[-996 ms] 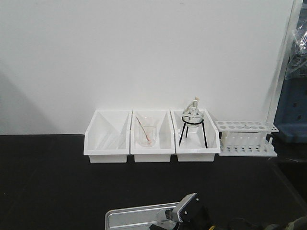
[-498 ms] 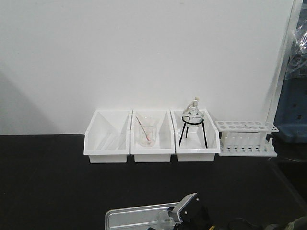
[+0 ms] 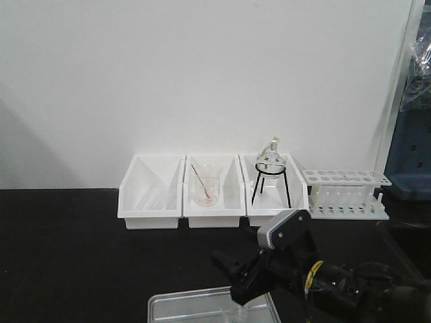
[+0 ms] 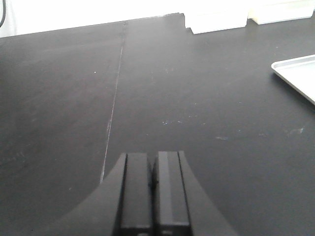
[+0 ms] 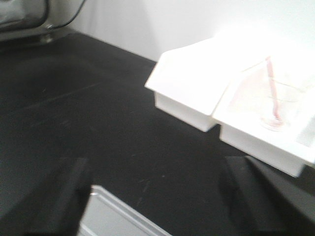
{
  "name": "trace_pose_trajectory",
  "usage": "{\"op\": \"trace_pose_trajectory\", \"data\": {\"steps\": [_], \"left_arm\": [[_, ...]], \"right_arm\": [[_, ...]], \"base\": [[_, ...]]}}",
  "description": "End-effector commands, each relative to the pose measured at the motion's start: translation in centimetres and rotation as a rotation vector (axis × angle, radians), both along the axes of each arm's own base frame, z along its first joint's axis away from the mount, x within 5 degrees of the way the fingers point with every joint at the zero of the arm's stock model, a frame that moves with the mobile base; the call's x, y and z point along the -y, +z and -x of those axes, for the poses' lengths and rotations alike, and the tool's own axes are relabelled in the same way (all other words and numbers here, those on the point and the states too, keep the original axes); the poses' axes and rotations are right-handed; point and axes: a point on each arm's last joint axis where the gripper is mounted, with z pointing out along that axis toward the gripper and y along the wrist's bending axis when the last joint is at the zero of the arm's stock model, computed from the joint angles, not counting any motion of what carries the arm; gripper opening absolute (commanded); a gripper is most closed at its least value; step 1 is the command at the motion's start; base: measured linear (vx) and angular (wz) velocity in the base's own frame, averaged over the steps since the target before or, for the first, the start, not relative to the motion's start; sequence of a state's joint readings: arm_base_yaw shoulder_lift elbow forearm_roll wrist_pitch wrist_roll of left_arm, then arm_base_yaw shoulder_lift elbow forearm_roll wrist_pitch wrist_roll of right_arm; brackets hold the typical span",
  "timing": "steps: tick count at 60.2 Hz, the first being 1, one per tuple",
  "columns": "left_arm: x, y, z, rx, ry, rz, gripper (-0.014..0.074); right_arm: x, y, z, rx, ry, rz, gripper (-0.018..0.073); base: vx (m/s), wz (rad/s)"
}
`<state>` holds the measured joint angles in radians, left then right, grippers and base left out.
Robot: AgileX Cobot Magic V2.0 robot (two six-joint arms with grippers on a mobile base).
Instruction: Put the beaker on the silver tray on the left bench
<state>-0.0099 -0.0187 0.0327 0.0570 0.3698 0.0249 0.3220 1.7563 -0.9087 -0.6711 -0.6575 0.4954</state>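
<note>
**Operator:** Where does the beaker sit, and what are my jaws doing?

**Spotter:** In the front view, I read the faint glass outline on the silver tray (image 3: 180, 307) as your beaker (image 3: 227, 311). It seems to stand on the tray at the bottom edge of the picture, though clear glass on grey metal is hard to make out. Your right gripper (image 3: 232, 277) hangs just above it with the jaws spread wide and nothing between them. Your left gripper (image 4: 152, 196) is low over the black tabletop (image 4: 197, 98), its jaws pressed together on nothing.

**Operator:** So what could spoil it from here?

**Spotter:** The main risk is your right arm. If you dip or swing sideways while the jaws are over the glass, a finger could clip the rim and tip the beaker or roll it off the low edge. Your right wrist view shows only a corner of the tray, not the beaker, so don't judge clearance from it. A rightward sweep of your left arm could also nudge the tray's corner and jolt the glass. Don't confuse it with the rod beaker (image 3: 207, 190) in the white bins (image 3: 151, 202)
</note>
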Motion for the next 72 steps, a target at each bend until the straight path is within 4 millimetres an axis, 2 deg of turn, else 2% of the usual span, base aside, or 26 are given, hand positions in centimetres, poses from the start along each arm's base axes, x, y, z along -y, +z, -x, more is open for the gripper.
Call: {"op": "trace_pose_trajectory", "data": {"steps": [1,4,5,13,21,29,37,58,67,72], "left_arm": [[0.1,0.0,-0.2,0.062,-0.010,0.005,0.0001],[0.1,0.0,-0.2,0.062,-0.010,0.005,0.0001],[0.1,0.0,-0.2,0.062,-0.010,0.005,0.0001],[0.1,0.0,-0.2,0.062,-0.010,0.005,0.0001],[0.1,0.0,-0.2,0.062,-0.010,0.005,0.0001],[0.1,0.0,-0.2,0.062,-0.010,0.005,0.0001],[0.1,0.0,-0.2,0.062,-0.010,0.005,0.0001],[0.1,0.0,-0.2,0.062,-0.010,0.005,0.0001],[0.1,0.0,-0.2,0.062,-0.010,0.005,0.0001],[0.1,0.0,-0.2,0.062,-0.010,0.005,0.0001]], "right_arm": [[1.1,5.7,1.5,0.015,-0.079,-0.093,0.0344],[2.0,7.2,2.4,-0.022,-0.138,-0.071,0.0210],[4.8,10.5,5.2,-0.074,-0.339,0.011,-0.0017],[7.6,11.6,8.8,-0.062,-0.484,0.107,-0.0015],[8.6,11.7,11.8,-0.011,-0.482,0.121,-0.0014],[9.2,11.0,13.7,-0.003,-0.475,0.112,-0.0014],[9.5,10.4,14.6,-0.008,-0.475,0.116,-0.0014],[9.5,9.9,14.6,-0.023,-0.480,0.126,-0.0014],[9.3,9.9,14.6,-0.063,-0.476,0.039,-0.0014],[9.7,10.7,15.6,-0.069,-0.494,-0.046,-0.0014]], "base": [[0.00,0.00],[0.00,0.00],[0.00,0.00],[0.00,0.00],[0.00,0.00],[0.00,0.00],[0.00,0.00],[0.00,0.00],[0.00,0.00],[0.00,0.00]]}}
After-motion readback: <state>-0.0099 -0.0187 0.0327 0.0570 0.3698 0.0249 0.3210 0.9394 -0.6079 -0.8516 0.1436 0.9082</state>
